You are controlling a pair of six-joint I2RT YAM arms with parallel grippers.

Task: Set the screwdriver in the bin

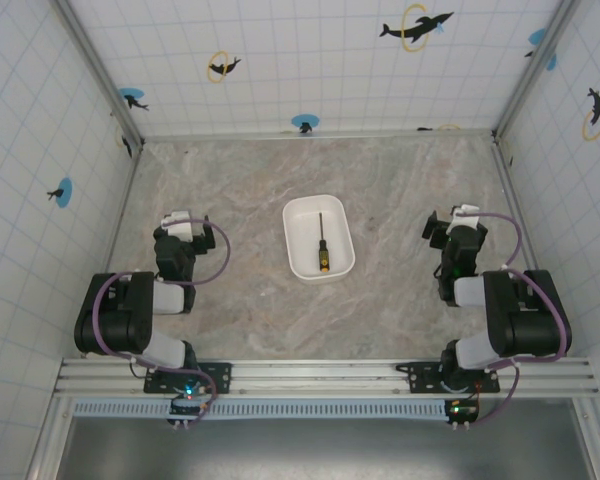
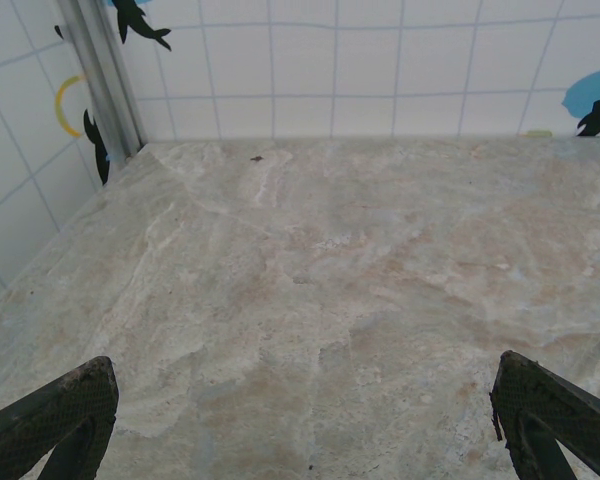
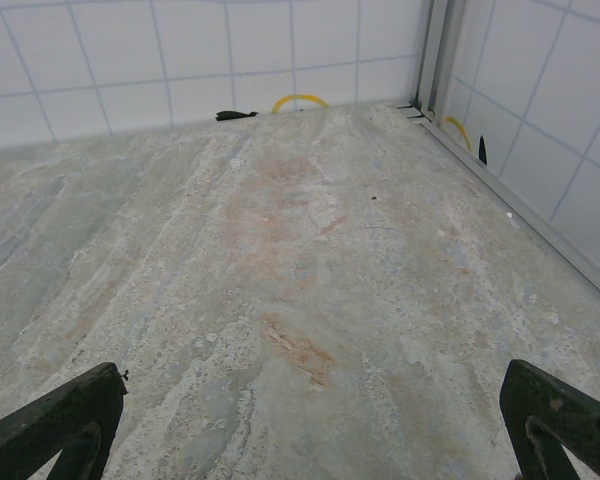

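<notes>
The screwdriver [image 1: 321, 246] lies inside the bin [image 1: 302, 225] at the middle of the surface [image 1: 230, 300], and you can see your left hand [image 2: 302, 400] and right hand [image 3: 312, 400] both spread wide.

I can read no word, number, brand or label anywhere around me. The only marks are pictures on the white tiled walls [image 1: 280, 60]: black dolphin shapes [image 1: 427, 25], some set against yellow rings [image 3: 300, 97] and some on blue discs [image 2: 590, 88]. The small slim screwdriver with a yellow-and-black handle [image 1: 322, 250], lying in the shallow white plastic bin [image 1: 302, 230], shows too small from above for any print on it to be made out.
</notes>
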